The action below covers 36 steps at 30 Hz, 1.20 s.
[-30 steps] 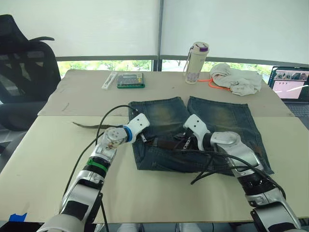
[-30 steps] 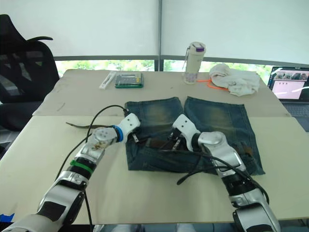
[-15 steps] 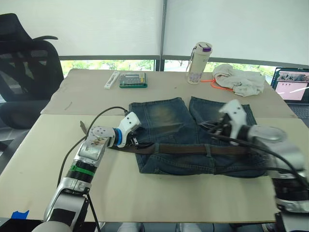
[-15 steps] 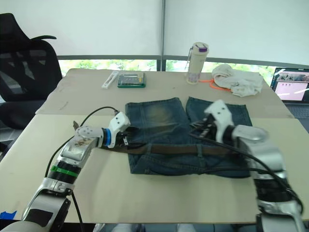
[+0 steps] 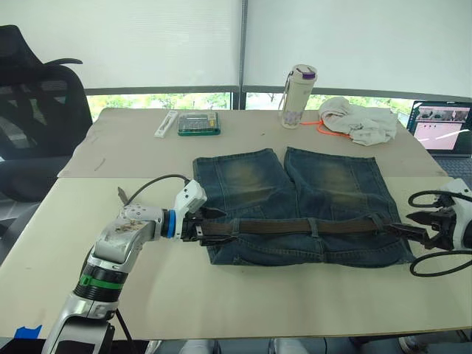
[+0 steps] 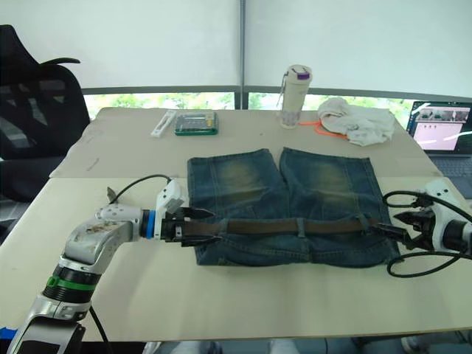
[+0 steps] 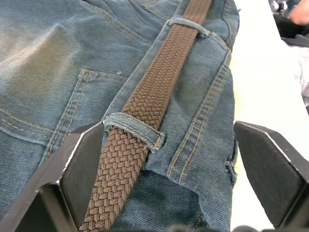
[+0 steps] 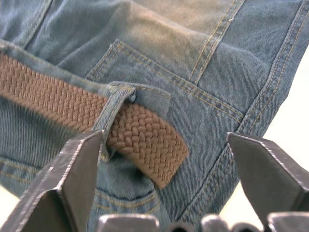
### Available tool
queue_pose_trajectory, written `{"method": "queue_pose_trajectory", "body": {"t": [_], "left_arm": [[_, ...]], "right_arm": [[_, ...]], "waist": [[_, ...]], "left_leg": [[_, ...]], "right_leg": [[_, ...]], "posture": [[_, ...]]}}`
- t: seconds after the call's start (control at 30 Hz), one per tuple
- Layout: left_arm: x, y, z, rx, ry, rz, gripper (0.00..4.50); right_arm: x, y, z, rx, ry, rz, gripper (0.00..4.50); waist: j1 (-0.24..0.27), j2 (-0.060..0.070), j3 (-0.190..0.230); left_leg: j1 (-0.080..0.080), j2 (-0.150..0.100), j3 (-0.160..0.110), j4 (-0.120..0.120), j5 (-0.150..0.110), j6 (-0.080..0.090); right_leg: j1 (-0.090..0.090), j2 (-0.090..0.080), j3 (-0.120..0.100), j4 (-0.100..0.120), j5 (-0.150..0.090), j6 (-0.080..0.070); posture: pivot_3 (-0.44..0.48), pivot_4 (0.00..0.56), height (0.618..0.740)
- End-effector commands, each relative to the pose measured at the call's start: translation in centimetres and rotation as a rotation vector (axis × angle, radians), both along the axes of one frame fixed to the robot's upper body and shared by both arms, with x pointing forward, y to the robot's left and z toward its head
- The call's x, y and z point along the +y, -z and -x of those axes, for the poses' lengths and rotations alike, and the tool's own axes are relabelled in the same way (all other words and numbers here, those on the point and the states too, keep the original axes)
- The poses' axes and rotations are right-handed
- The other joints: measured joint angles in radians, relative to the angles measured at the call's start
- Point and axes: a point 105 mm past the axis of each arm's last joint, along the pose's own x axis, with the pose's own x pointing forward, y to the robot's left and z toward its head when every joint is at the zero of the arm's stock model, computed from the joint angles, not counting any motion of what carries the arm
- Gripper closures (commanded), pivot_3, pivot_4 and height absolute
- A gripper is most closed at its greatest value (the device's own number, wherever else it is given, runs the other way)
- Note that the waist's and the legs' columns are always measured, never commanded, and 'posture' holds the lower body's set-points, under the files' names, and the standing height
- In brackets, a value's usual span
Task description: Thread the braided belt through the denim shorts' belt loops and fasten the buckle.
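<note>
On the tabletop (image 5: 243, 295) the shorts (image 5: 295, 199) lie flat, legs toward the window, with the belt (image 5: 295, 226) running straight across the waistband under the loops (image 5: 313, 226). Left claw (image 5: 209, 225) sits at the waistband's left end, fingers (image 7: 82, 169) spread wide, strap passing between them and hard against one, loop just ahead; right claw (image 5: 422, 227) sits at the right end, fingers (image 8: 77, 169) also spread, belt tip poking out past the last loop between them. Buckle can't be made out.
</note>
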Motion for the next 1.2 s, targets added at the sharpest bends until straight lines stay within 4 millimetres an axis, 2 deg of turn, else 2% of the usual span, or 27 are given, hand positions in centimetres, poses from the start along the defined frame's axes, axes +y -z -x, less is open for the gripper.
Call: {"method": "queue_pose_trajectory", "body": {"t": [0.03,0.23,0.33,0.47,0.63,0.7,0.87,1.03,1.2], "left_arm": [[-0.7,-0.8,0.2,-0.032,0.007,0.026,0.0],[-0.5,-0.8,-0.1,-0.035,-0.021,0.027,0.0],[-0.3,-0.7,-0.1,-0.03,-0.024,0.029,0.0],[-0.1,-0.1,-0.3,-0.027,-0.039,0.023,0.0],[0.0,0.8,-1.2,-0.029,-0.08,0.012,0.0],[-0.2,1.1,-1.9,-0.03,-0.107,0.02,0.0],[-2.1,1.6,-4.1,-0.02,-0.121,0.045,0.0],[-4.7,0.6,-5.7,-0.02,-0.049,0.07,0.0],[-4.9,2.3,-6.3,0.029,-0.003,-0.022,0.0]], "right_arm": [[0.7,-0.4,-0.5,0.026,0.007,-0.124,0.04],[1.8,0.4,-1.2,0.116,0.031,-0.266,0.04],[1.8,0.9,-1.2,0.14,0.021,-0.231,0.86],[2.2,1.0,-0.9,0.171,-0.016,-0.205,2.2],[1.4,1.2,-0.3,0.182,-0.019,-0.137,3.97],[1.1,0.9,-0.2,0.176,-0.012,-0.139,4.46],[0.4,0.2,0.2,0.159,0.002,-0.154,4.47],[0.6,0.2,0.5,0.153,-0.004,-0.158,4.47],[0.9,0.5,0.7,0.143,-0.006,-0.151,4.47]], "waist": [[0.001,0.0,0.0],[0.009,0.0,0.0],[0.01,0.0,0.0],[0.008,0.0,0.0],[0.012,0.0,0.0],[0.013,0.0,0.0],[0.021,0.0,0.0],[0.022,0.0,0.0],[0.016,0.0,0.0]], "left_leg": [[0.0,0.0,0.0,0.0,0.0,0.0],[0.0,0.0,0.0,0.0,0.0,0.0],[0.0,0.0,0.0,0.0,0.0,0.0],[0.0,0.0,0.0,0.0,0.0,0.0],[0.0,0.0,0.0,0.001,0.0,0.0],[0.0,0.0,0.0,0.001,0.0,0.0],[-0.001,-0.001,0.0,0.001,0.0,0.0],[-0.001,-0.002,0.0,0.002,0.0,0.0],[-0.001,-0.002,0.001,0.002,0.0,0.0]], "right_leg": [[0.0,0.0,0.0,0.0,0.0,0.0],[0.0,0.0,0.0,0.0,0.0,0.0],[0.0,0.0,0.0,0.0,0.0,0.0],[0.0,0.0,0.0,0.0,0.0,0.0],[0.0,0.0,0.0,0.0,0.0,0.0],[0.0,0.0,0.0,0.0,0.0,0.0],[0.0,-0.001,-0.001,0.0,0.0,0.0],[0.0,-0.001,-0.001,0.0,0.0,0.0],[0.0,-0.001,-0.001,0.0,0.0,0.0]], "posture": [[0.0,0.15,0.737],[0.0,0.15,0.737],[0.0,0.15,0.737],[0.0,0.15,0.737],[0.0,0.15,0.737],[0.0,0.15,0.737],[0.0,0.15,0.737],[0.0,0.15,0.737],[0.0,0.15,0.737]]}}
